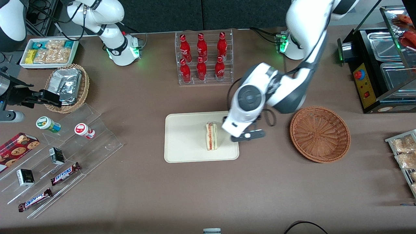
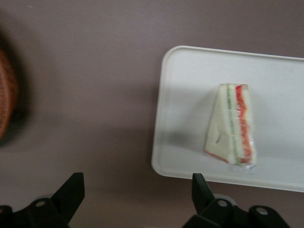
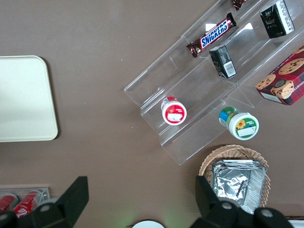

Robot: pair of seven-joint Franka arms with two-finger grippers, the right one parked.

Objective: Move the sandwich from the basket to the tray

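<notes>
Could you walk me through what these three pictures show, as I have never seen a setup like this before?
They show two white robot arms at a brown table. One picture looks down from the front; the other two come from cameras on each arm's wrist. The working arm's gripper, a two-finger claw, hangs open and empty above the table beside the edge of the cream tray. The sandwich, a bread wedge with a red and green filling stripe, lies on that tray. The brown wicker basket, toward the working arm's end, holds nothing. Cola bottles, chocolate bars and a foil-filled basket are also on the table.
</notes>
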